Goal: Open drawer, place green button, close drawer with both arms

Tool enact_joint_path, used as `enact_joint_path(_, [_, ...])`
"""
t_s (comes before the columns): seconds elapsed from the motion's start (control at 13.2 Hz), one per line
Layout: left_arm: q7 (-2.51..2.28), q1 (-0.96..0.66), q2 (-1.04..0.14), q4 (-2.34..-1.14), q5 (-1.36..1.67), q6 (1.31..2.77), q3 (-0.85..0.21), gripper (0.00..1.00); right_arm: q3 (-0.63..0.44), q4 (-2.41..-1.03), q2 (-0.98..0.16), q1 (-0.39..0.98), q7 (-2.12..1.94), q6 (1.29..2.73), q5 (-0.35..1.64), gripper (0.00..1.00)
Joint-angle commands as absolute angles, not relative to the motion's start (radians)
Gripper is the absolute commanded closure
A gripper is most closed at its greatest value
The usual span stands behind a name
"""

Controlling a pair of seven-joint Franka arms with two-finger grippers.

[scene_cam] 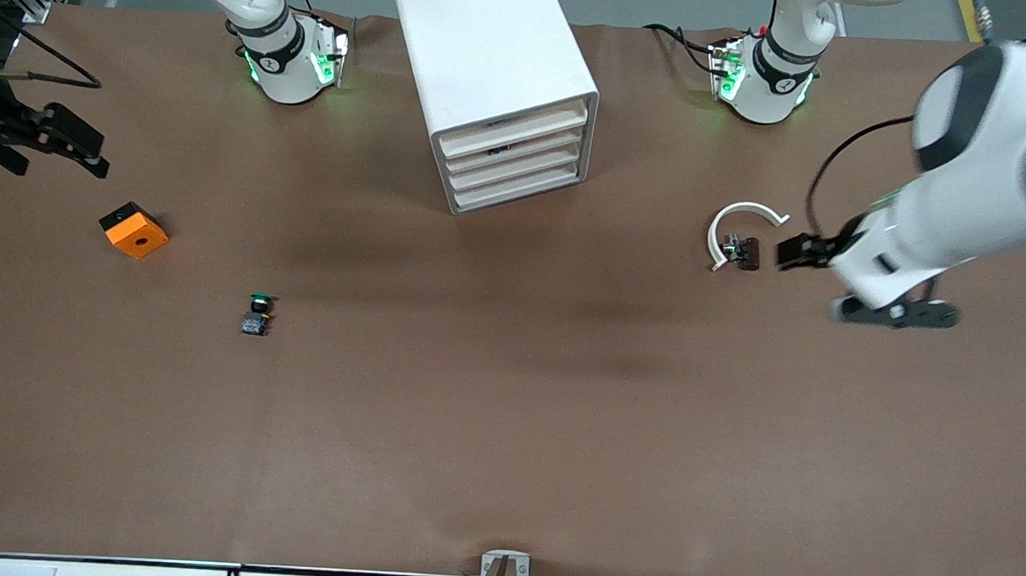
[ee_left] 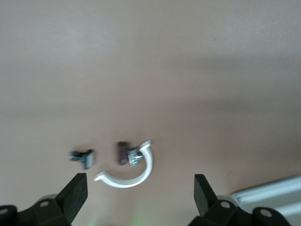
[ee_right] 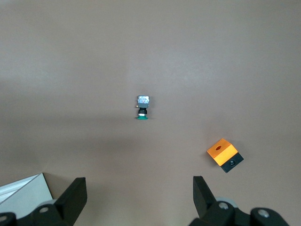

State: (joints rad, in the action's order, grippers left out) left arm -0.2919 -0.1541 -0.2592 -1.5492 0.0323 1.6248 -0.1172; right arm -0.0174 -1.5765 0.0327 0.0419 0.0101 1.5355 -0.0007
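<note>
The white cabinet [scene_cam: 490,58] stands at the middle of the table near the robots' bases, its four cream drawer fronts [scene_cam: 515,161] all pushed in. The button [scene_cam: 257,314], green cap and bluish-grey base, lies on the brown table toward the right arm's end, nearer to the front camera than the cabinet. It also shows in the right wrist view [ee_right: 142,107]. My right gripper [ee_right: 139,197] is open and empty, up in the air at the right arm's end of the table [scene_cam: 72,146]. My left gripper [ee_left: 139,197] is open and empty, up in the air, well above the table where a white C-shaped ring [scene_cam: 745,219] lies.
An orange cube [scene_cam: 133,230] with a black hole lies near the right gripper; it also shows in the right wrist view [ee_right: 225,155]. Small brown and grey clip parts [scene_cam: 741,250] lie inside the ring [ee_left: 129,176]. Another small dark part [ee_left: 83,157] lies beside it.
</note>
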Motion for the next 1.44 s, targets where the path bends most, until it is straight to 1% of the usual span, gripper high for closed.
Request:
enact_joint_path(0.0, [-0.490,-0.234,-0.391,-1.500,0.060,1.693,-0.115,0.00,-0.021,-1.569,-0.008,0.038,0.011,1.523,-0.005,0.00])
enact_joint_path(0.15, [-0.680,-0.299,-0.472,-1.499,0.084,1.768,-0.115,0.00,-0.020,-1.594,-0.024,0.046,0.006,1.532,-0.009,0.00])
enact_joint_path(0.3, [-0.851,-0.350,-0.538,-1.496,0.141,1.848,-0.117,0.00,-0.018,-1.589,-0.073,0.096,0.031,1.509,-0.029,0.00])
enact_joint_path(0.38, [-0.917,-0.371,-0.567,-1.493,0.184,1.879,-0.117,0.00,-0.018,-1.588,-0.104,0.112,0.061,1.511,-0.070,0.00])
enact_joint_path(0.53, [-1.052,-0.409,-0.645,-1.456,0.318,1.891,-0.117,0.00,-0.018,-1.606,-0.174,0.126,0.103,1.520,-0.094,0.00])
enact_joint_path(0.61, [-1.130,-0.432,-0.670,-1.445,0.371,1.891,-0.115,0.00,-0.018,-1.630,-0.198,0.112,0.107,1.563,-0.086,0.00])
enact_joint_path(0.83, [-1.435,-0.483,-0.719,-1.440,0.532,1.891,-0.117,0.00,-0.018,-1.869,-0.198,0.072,0.101,1.887,-0.081,0.00])
enact_joint_path(0.98, [-1.622,-0.547,-0.726,-1.442,0.569,1.893,-0.114,0.00,-0.018,-2.020,-0.201,0.052,0.101,2.114,-0.043,0.00])
enact_joint_path(1.06, [-1.764,-0.557,-0.747,-1.442,0.581,1.894,-0.114,0.00,-0.018,-2.093,-0.204,0.055,0.101,2.232,-0.040,0.00])
enact_joint_path(1.13, [-1.857,-0.554,-0.767,-1.440,0.597,1.893,-0.115,0.00,-0.018,-2.142,-0.227,0.061,0.107,2.346,-0.040,0.00])
enact_joint_path(1.21, [-1.877,-0.561,-0.775,-1.442,0.615,1.891,-0.115,0.00,-0.018,-2.149,-0.274,0.061,0.109,2.421,-0.040,0.00])
enact_joint_path(1.36, [-1.875,-0.561,-0.781,-1.453,0.690,1.864,-0.117,0.00,-0.018,-2.141,-0.360,0.060,0.110,2.527,-0.038,0.00])
